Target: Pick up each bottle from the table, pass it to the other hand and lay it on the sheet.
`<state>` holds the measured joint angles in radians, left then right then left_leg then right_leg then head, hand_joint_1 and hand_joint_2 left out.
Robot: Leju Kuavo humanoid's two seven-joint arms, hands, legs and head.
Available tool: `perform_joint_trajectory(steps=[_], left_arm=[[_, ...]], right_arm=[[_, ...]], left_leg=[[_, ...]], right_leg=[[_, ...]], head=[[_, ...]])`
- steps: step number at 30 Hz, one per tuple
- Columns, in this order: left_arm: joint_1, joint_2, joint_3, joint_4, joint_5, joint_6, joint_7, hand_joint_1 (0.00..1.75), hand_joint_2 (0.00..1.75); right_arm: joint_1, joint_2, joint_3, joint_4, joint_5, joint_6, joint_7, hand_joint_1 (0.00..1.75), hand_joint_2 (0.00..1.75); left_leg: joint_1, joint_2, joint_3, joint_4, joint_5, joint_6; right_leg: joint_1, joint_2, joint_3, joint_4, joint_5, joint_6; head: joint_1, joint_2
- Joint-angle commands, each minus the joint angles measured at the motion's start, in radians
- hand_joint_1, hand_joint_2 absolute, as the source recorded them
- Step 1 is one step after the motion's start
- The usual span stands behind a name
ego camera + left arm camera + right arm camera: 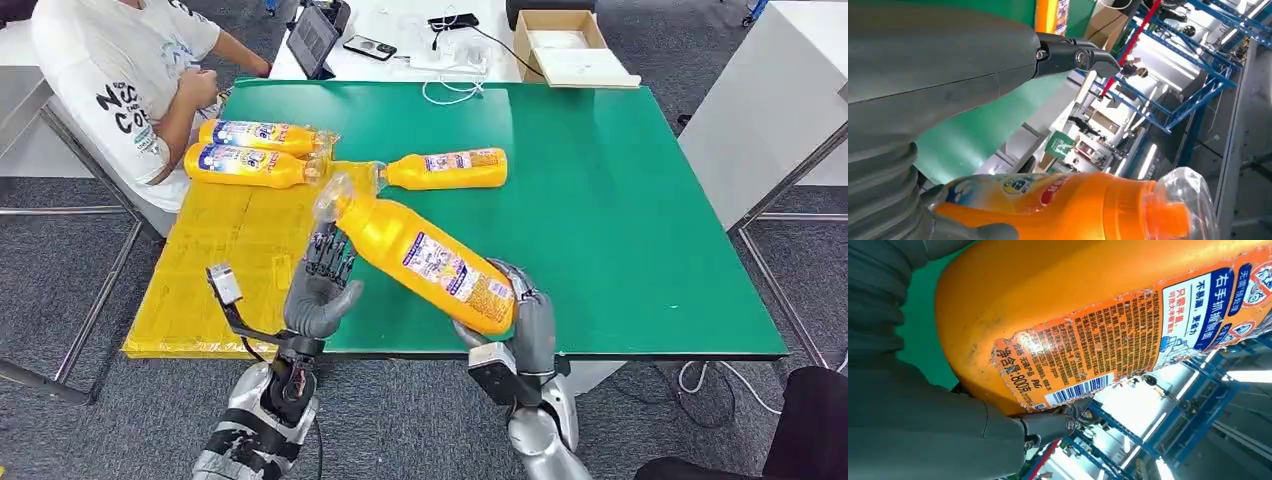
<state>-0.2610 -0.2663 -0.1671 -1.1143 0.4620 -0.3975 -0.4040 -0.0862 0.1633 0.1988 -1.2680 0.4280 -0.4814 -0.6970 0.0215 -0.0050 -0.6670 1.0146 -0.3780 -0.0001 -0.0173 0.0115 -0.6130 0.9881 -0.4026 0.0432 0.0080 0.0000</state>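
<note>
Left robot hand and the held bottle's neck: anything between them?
Nothing. In the head view, the left robot hand sits open just under the held bottle near its neck.

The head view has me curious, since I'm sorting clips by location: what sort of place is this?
Probably a lab or workshop set up for robot trials: a green-topped table, a person seated by a tablet, and blue metal racking in the left wrist view.

The held orange bottle (1088, 305) carries a torn label reading "800", apparently the net content, above a barcode, with a blue panel in Chinese characters; the seated person's white T-shirt (110, 60) shows letters "CO".
</note>
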Motion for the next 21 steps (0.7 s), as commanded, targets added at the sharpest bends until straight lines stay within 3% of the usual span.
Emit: perform_joint_trajectory(steps=[1,21], left_arm=[[-0.014,0.037,-0.037,0.018,0.002,0.0,0.004,0.0,1.75],[-0.009,0.021,-0.065,0.027,0.014,0.001,0.012,0.0,1.75]], right_arm=[[-0.027,0.0,0.006,0.078,-0.006,0.003,-0.001,1.75,1.75],[-0.078,0.043,-0.033,0.12,-0.054,0.018,0.012,1.75,1.75]], left_leg=[[0.0,0.002,0.005,-0.001,-0.002,0.001],[0.0,0.002,0.004,0.0,-0.002,0.001]], right_leg=[[0.0,0.0,0.005,-0.001,-0.002,-0.002],[0.0,0.001,0.003,0.0,-0.001,-0.002]], head=[[0.0,0.0],[0.0,0.0]])
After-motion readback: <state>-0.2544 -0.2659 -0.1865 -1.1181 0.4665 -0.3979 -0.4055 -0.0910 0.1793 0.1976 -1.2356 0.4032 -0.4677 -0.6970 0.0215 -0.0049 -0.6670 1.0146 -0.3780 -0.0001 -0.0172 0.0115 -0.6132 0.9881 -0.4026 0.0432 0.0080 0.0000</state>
